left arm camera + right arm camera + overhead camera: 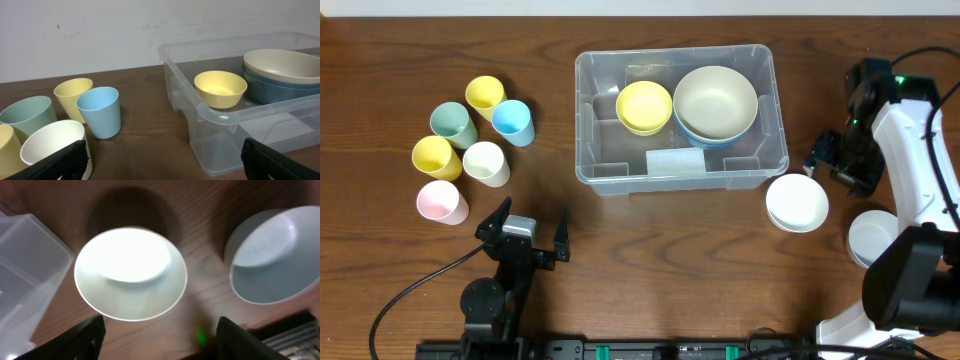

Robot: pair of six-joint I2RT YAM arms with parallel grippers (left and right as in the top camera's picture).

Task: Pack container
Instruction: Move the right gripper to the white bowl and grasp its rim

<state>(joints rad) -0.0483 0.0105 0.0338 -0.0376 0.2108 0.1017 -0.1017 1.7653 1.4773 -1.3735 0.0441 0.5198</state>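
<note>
On the brown worktop [700, 260], the container [610, 155] stands upright and open-topped at the centre, toward the far edge, as we see it from overhead. Inside it, a small yellow bowl [644, 107] rests at the left, beside a large beige bowl [715, 100] nested in a blue bowl [692, 137]. A white label [675, 162] shows near the front wall.

Right of the container, the right hand [830, 160] hangs with its fingers spread and nothing between them, just beside a white bowl [797, 203] that stands on the worktop. Its wrist camera looks down on that bowl, with a corner of the container at the left of the view. A second white bowl [872, 238] stands farther right, apart from the first.

At the front left, the left hand [532, 212] is released, fingers wide, grasping nothing.

We count six cups clustered well left of the container: a far yellow cup [485, 96], a blue cup [512, 122], a green cup [453, 124], a near yellow cup [436, 157], a white cup [486, 163] and a pink cup [441, 202] nearest the front.
</note>
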